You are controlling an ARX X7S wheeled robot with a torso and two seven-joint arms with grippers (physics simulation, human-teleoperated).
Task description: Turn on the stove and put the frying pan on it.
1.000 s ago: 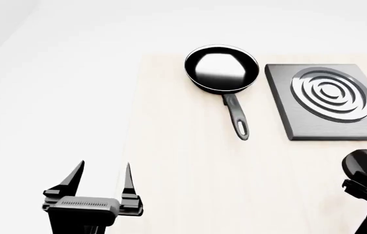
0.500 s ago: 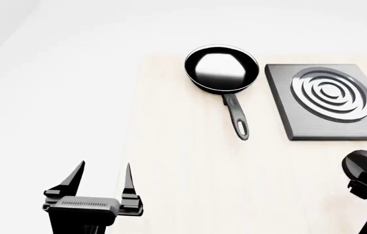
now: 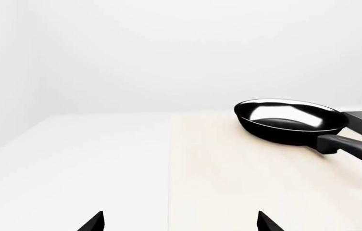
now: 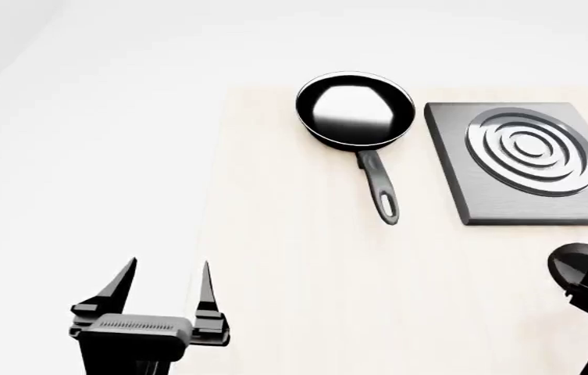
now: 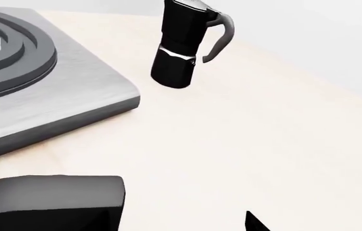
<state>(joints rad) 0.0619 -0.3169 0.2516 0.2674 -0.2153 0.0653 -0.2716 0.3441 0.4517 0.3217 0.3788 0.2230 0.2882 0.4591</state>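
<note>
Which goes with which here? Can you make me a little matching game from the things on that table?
Things:
1. frying pan
2. stove
3. moka pot
4. left gripper

Descriptions:
A. grey slab with raised rings
B. tall, black and silver, upright beside the slab
C. two spread fingers, holding nothing
D. round, glossy inside, long handle

Pairs: 1-D, 2-A, 3-B, 4-C

Bare tabletop (image 4: 294,273) lies open between the left end effector (image 4: 163,285) and the frying pan (image 4: 355,110). The pan's handle (image 4: 379,187) juts into the gap beside the stove (image 4: 481,187). A moka pot (image 5: 182,45) stands just past the stove's corner.
</note>
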